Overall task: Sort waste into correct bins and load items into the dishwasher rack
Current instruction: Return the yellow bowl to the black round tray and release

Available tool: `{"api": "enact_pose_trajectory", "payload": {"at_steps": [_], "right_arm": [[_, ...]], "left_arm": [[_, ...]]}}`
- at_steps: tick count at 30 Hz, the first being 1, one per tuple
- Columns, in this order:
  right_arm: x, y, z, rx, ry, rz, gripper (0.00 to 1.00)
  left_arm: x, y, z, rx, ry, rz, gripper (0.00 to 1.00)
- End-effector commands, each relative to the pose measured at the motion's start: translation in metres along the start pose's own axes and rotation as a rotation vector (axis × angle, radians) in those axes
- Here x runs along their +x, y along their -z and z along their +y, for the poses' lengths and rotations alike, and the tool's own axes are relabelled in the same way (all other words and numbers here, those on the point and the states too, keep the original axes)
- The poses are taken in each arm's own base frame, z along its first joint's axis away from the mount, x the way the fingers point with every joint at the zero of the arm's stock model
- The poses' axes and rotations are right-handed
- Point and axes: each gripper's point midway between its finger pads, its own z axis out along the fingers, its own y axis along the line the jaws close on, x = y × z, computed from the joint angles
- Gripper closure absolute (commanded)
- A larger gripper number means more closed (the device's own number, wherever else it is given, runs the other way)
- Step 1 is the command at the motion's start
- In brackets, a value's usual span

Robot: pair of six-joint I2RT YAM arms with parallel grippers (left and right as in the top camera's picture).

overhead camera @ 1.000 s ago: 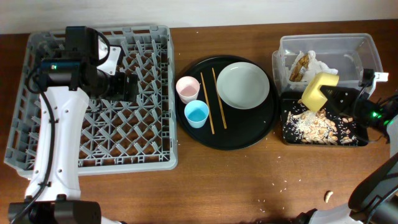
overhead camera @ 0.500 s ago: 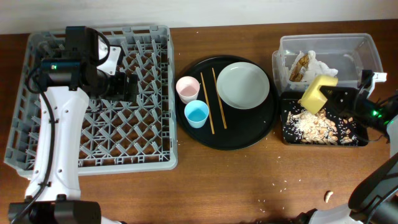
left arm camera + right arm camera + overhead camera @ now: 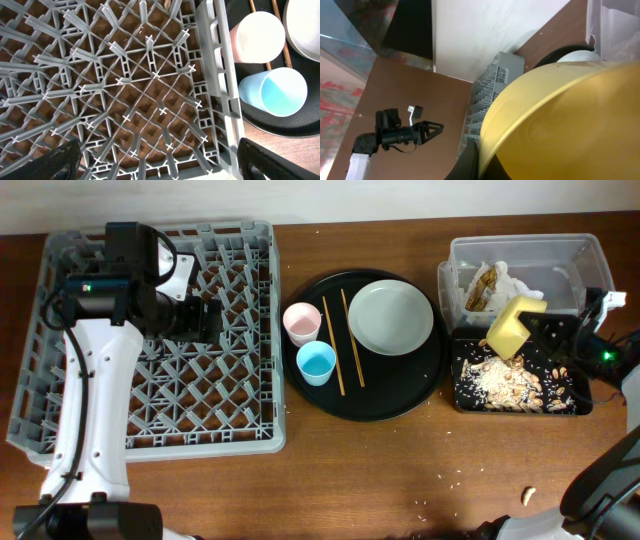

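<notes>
My right gripper is shut on the rim of the yellow bowl, which hangs tilted over the black tray bin holding food scraps. The bowl fills the lower right of the right wrist view. White napkins and a brown wrapper lie in the clear tub. The pink cup, blue cup, chopsticks and grey plate rest on the round black tray. My left gripper hovers open over the grey dishwasher rack, holding nothing.
The rack's right wall stands between my left gripper and the cups. A loose scrap and small crumbs lie on the wooden table near the front right.
The right arm has barely moved, with the yellow bowl still gripped over the black tray bin. The left arm has not moved.
</notes>
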Motion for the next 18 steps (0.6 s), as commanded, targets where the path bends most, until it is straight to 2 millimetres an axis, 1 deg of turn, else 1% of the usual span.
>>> {"api": "enact_pose_trajectory", "payload": {"at_steps": [1,2,5,8,11,13,14,15,16,18], "right_arm": [[0.000,0.001,-0.008,0.064,-0.077,-0.005,0.96],[0.000,0.000,-0.007,0.055,-0.075,-0.004,0.96],[0.003,-0.004,0.015,-0.067,0.016,0.014,0.96],[0.011,-0.017,0.019,-0.082,0.015,0.055,0.96],[0.033,-0.051,0.029,-0.119,0.025,0.161,0.96],[0.054,-0.080,0.035,-0.125,0.057,0.255,0.96],[0.067,-0.097,0.032,-0.088,0.072,0.307,0.96],[0.079,-0.113,0.023,-0.005,0.074,0.354,0.96],[0.088,-0.125,0.014,0.074,0.081,0.386,0.96],[0.113,-0.152,-0.011,0.307,0.128,0.458,0.96]], "left_arm": [[-0.005,0.003,0.000,0.007,-0.010,-0.015,0.01],[-0.005,0.003,0.000,0.007,-0.010,-0.015,0.01],[-0.005,0.003,0.000,0.007,-0.010,-0.015,0.01],[-0.005,0.003,0.000,0.007,-0.010,-0.015,0.01],[-0.005,0.003,0.000,0.007,-0.010,-0.015,0.01],[-0.005,0.003,0.000,0.007,-0.010,-0.015,0.01],[-0.005,0.003,0.001,0.007,-0.009,-0.015,0.01],[-0.005,0.003,0.000,0.007,-0.010,-0.015,0.01],[-0.005,0.003,0.000,0.007,-0.010,-0.015,0.01],[-0.005,0.003,0.000,0.007,-0.010,-0.015,0.01]]}}
